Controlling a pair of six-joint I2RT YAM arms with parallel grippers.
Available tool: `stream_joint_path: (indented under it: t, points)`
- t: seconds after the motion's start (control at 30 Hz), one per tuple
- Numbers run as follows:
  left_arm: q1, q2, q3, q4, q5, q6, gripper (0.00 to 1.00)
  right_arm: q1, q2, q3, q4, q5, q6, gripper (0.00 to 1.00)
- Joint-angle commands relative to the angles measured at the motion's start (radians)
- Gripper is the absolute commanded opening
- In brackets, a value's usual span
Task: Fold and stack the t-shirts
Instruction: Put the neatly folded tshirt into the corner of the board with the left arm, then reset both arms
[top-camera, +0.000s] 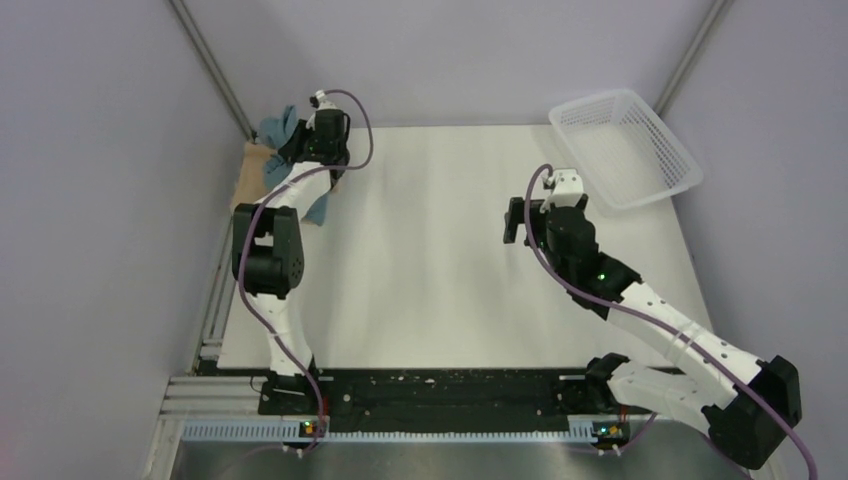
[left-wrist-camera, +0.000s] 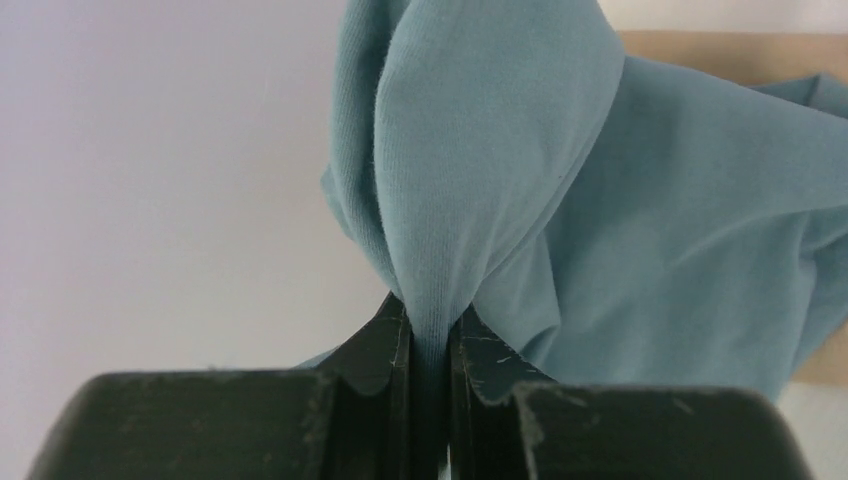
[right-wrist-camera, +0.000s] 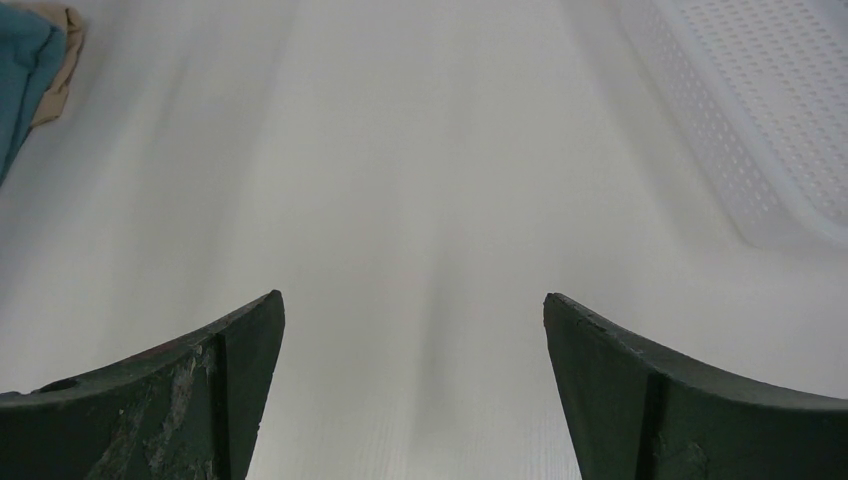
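My left gripper (left-wrist-camera: 428, 318) is shut on a bunched fold of the teal-blue t-shirt (left-wrist-camera: 600, 200), which hangs crumpled from the jaws. In the top view that gripper (top-camera: 295, 135) is at the table's far left corner with the teal-blue t-shirt (top-camera: 278, 127) lifted there and a flap of it trailing beside the arm. The tan-beige t-shirt (top-camera: 252, 175) lies flat at the left edge under it; a strip of the tan-beige t-shirt (left-wrist-camera: 720, 45) shows behind the blue cloth. My right gripper (right-wrist-camera: 412, 320) is open over bare table, with nothing between its fingers, and in the top view the right gripper (top-camera: 527, 220) sits right of centre.
A white mesh basket (top-camera: 655, 175) sits tilted at the far right corner; the basket's wall (right-wrist-camera: 740, 130) shows to the right of the right gripper. Grey walls close in on both sides. The white table (top-camera: 430, 270) stretches between the two arms.
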Motion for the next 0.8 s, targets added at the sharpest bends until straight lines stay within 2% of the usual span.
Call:
stream_joint_path:
  t: [0.0,0.07,0.1,0.13,0.17,0.23,0.27,0.4,0.53,0.63,0.7,0.77]
  points:
    - [0.037,0.058,0.048,0.163,-0.147,-0.058,0.0,0.002,0.02,0.012,0.032,0.029,-0.017,0.99]
    - [0.063,0.1,0.083,0.15,-0.178,-0.092,0.0,0.001,0.025,0.013,0.031,0.032,-0.017,0.99]
    - [0.073,0.115,0.099,0.132,-0.182,-0.109,0.04,0.002,0.025,0.013,0.032,0.032,-0.017,0.99]
    - [0.077,0.123,0.103,0.122,-0.17,-0.116,0.17,0.003,0.026,0.013,0.034,0.032,-0.016,0.99]
    - [0.08,0.125,0.094,0.127,-0.159,-0.113,0.35,0.002,0.028,0.013,0.037,0.031,-0.017,0.99]
    - [0.08,0.124,0.072,0.163,-0.155,-0.096,0.81,0.002,0.034,0.014,0.038,0.029,-0.017,0.99]
    - [0.08,0.122,0.069,0.171,-0.154,-0.098,0.98,0.002,0.036,0.015,0.039,0.027,-0.017,0.99]
    - [0.078,0.089,0.075,0.126,-0.161,-0.149,0.99,0.002,0.04,0.019,0.035,0.018,-0.015,0.99]
    - [0.052,-0.005,0.061,-0.027,-0.109,-0.3,0.99,0.002,0.036,0.013,0.039,0.014,-0.012,0.99]
    - [0.026,-0.128,0.0,-0.105,0.072,-0.436,0.99,0.002,0.038,0.013,0.036,0.0,-0.009,0.99]
    - [0.015,-0.226,-0.039,-0.134,0.304,-0.526,0.99,0.002,0.035,0.011,0.037,-0.009,-0.003,0.99]
    - [0.002,-0.342,-0.089,-0.119,0.451,-0.599,0.99,0.002,0.032,0.004,0.038,-0.012,0.004,0.99]
